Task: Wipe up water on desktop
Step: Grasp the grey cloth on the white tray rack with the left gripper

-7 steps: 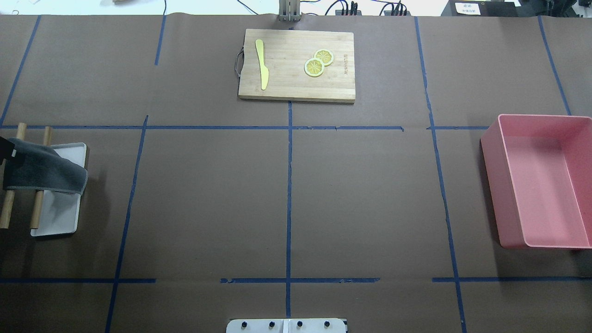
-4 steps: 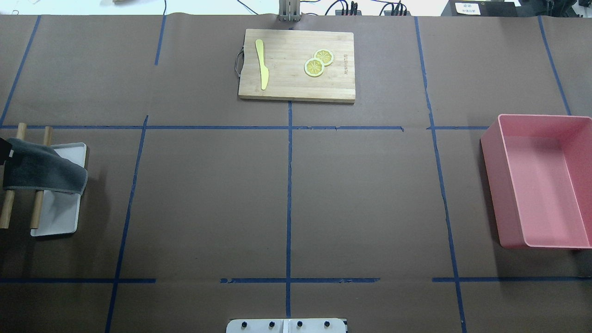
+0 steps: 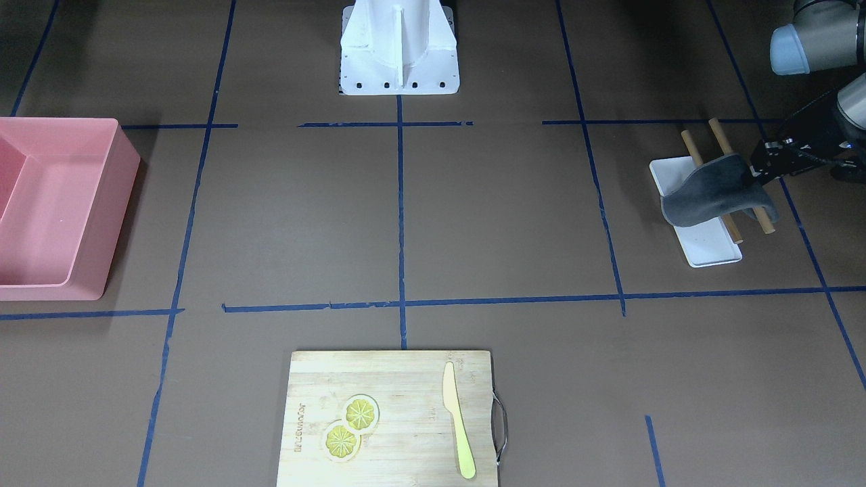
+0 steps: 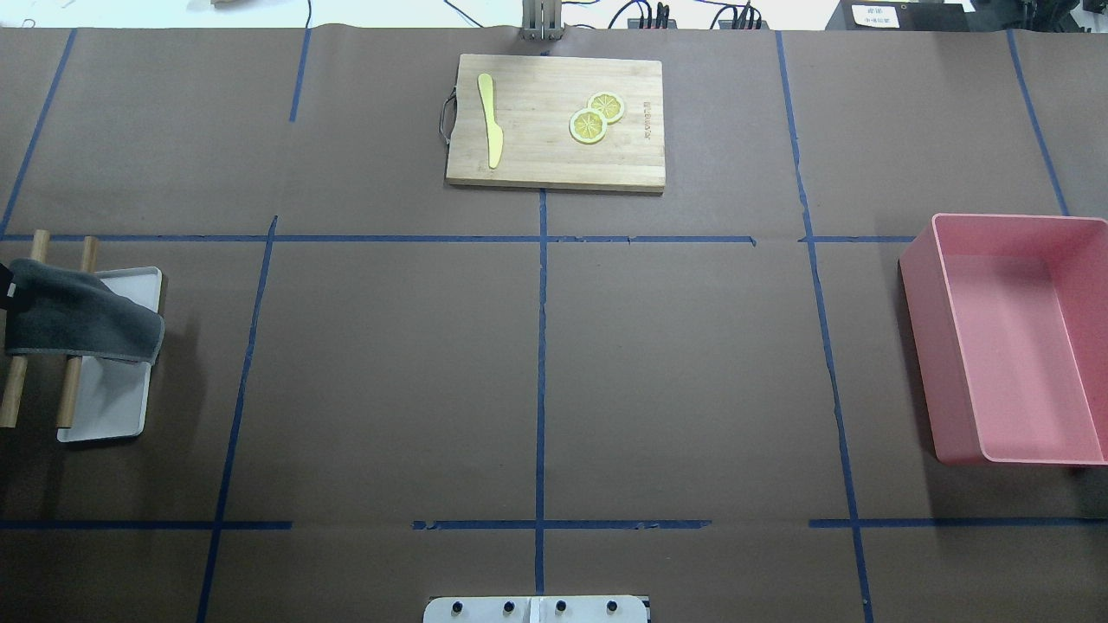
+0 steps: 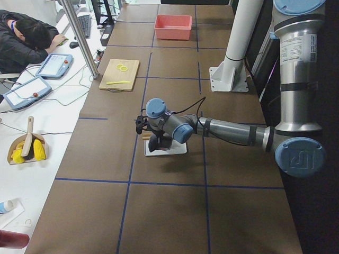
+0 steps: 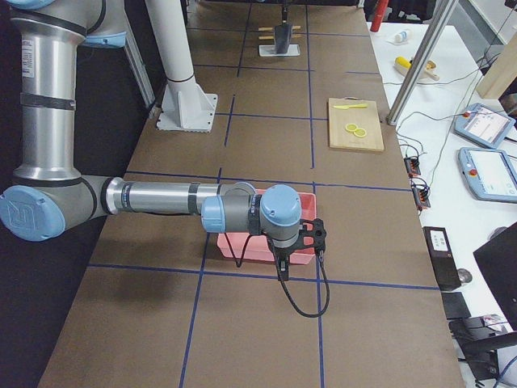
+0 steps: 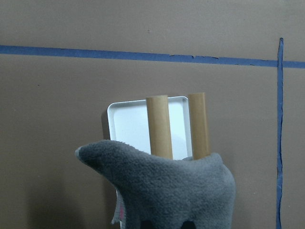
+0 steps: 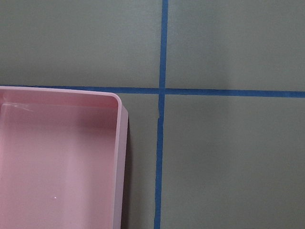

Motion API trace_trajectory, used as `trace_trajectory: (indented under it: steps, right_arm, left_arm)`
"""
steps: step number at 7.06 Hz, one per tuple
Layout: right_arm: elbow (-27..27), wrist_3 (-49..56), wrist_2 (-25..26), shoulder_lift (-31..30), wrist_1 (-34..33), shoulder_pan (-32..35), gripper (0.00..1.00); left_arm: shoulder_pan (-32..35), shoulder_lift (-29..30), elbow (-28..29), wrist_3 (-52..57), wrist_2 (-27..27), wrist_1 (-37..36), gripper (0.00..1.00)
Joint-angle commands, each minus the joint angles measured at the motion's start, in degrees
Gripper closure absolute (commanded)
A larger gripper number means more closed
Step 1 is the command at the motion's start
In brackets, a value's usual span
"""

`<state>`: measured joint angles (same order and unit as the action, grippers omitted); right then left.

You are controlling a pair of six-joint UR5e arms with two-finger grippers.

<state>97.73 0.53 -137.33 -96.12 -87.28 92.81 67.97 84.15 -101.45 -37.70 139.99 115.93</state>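
Matte-brown desktop (image 4: 389, 372) fills the overhead frame | grey cloth (image 4: 82, 316) draped over two wooden rods (image 4: 74, 394) at left edge | left gripper (image 3: 756, 164) at cloth's end, grip cannot be told | right gripper (image 6: 313, 236) above pink bin (image 3: 101, 223) corner, opening cannot be told

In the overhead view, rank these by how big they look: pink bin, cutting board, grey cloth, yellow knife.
Largest to smallest:
1. pink bin, largest even though it runs to the frame edge
2. cutting board
3. grey cloth
4. yellow knife

cutting board (image 4: 537, 160): 1 | lemon slices (image 4: 589, 126): 2 | yellow knife (image 4: 492, 121): 1 | pink bin (image 4: 939, 346): 1 | grey cloth (image 4: 82, 316): 1 | wooden rods (image 4: 67, 394): 2 | white tray (image 4: 112, 407): 1
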Motion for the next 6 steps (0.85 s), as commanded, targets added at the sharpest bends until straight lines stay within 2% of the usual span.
trace_trajectory:
  steps: [1, 4, 6]
  right_arm:
    - [0.0, 0.0, -0.3, 0.0, 0.0, 0.0, 0.00]
    - [0.1, 0.0, -0.3, 0.0, 0.0, 0.0, 0.00]
    - [0.7, 0.0, -0.5, 0.1, 0.0, 0.0, 0.00]
  left_arm:
    - [0.1, 0.0, -0.1, 0.0, 0.0, 0.0, 0.86]
    - [0.2, 0.1, -0.2, -0.3, 0.7, 0.0, 0.94]
    - [2.1, -0.3, -2.7, -0.1, 0.7, -0.6, 0.99]
